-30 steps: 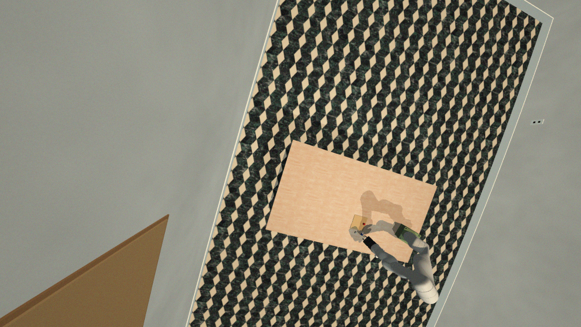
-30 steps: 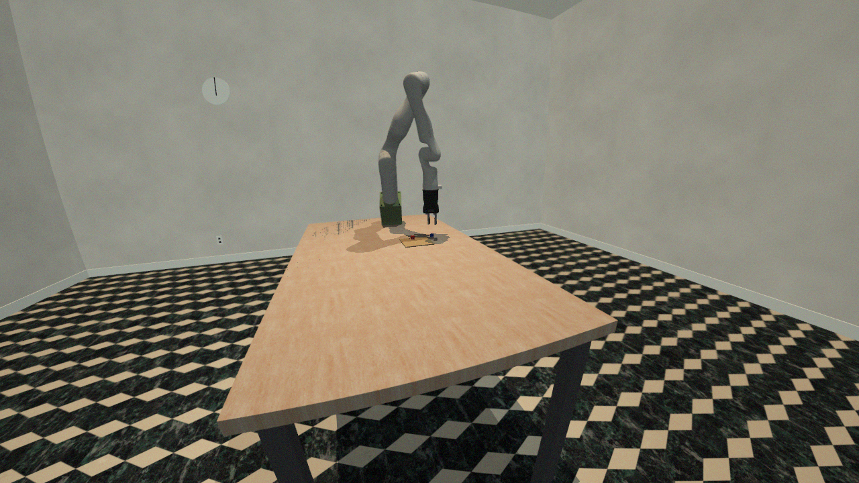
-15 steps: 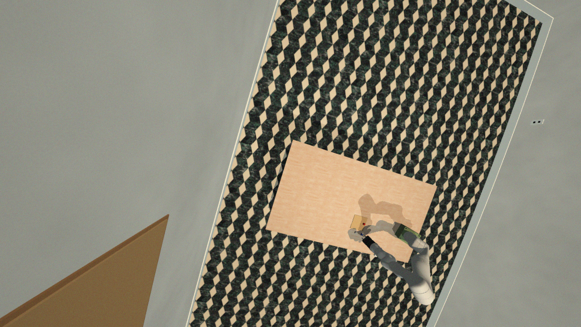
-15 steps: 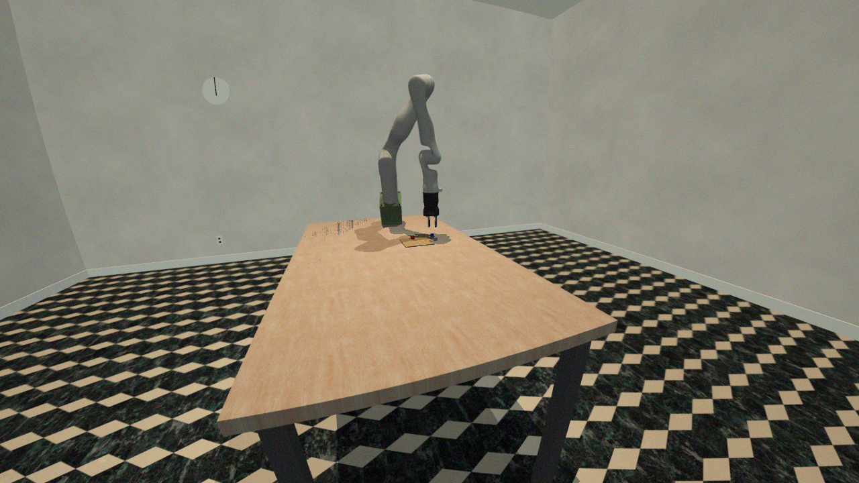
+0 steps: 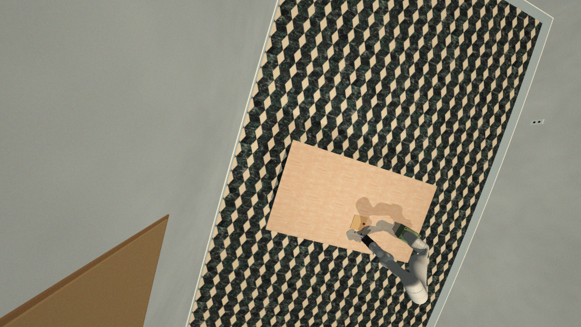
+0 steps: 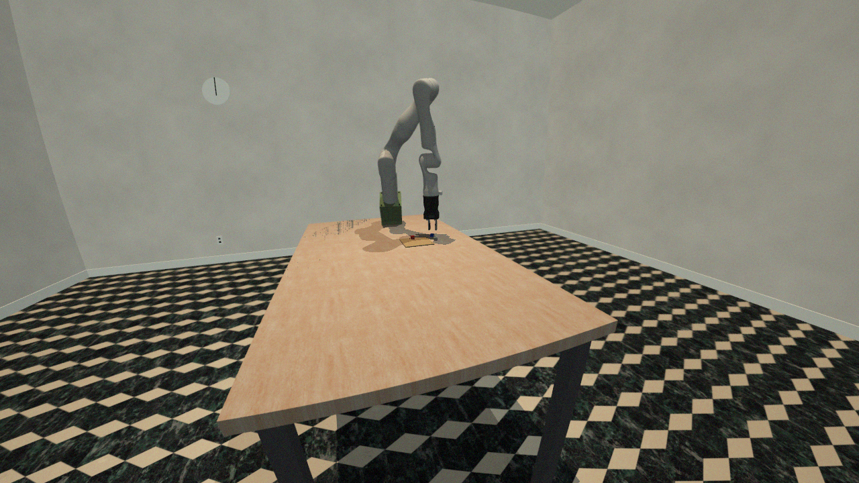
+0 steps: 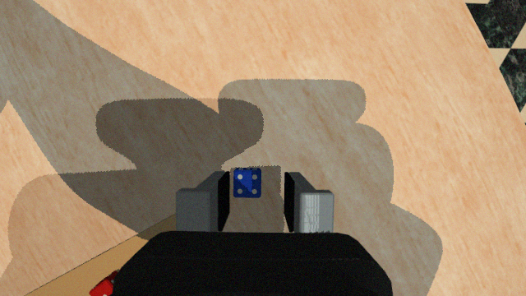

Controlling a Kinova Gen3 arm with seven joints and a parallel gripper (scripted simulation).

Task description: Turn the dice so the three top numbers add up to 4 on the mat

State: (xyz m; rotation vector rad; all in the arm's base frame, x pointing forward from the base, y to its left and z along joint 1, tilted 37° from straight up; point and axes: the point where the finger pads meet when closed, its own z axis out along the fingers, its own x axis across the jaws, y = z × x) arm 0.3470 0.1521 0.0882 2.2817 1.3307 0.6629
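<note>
A blue die (image 7: 246,182) (image 6: 432,235) lies flat on the bare table with four pips up, off the mat. My gripper (image 7: 256,192) (image 6: 431,228) (image 5: 361,235) is open and hangs straight above the die, a finger on either side of it in the wrist view, clear of it. The tan mat (image 7: 80,272) (image 5: 356,220) (image 6: 413,242) lies just beside the gripper. A red die (image 7: 102,289) (image 5: 364,224) sits on the mat, half hidden by my hand in the wrist view. I cannot see a third die.
The wooden table (image 5: 325,182) (image 6: 390,312) stretches far away from the mat. The green robot base (image 5: 404,232) (image 6: 390,211) stands close behind the mat. The table's edge and the chequered floor (image 7: 507,25) are near on the blue die's side.
</note>
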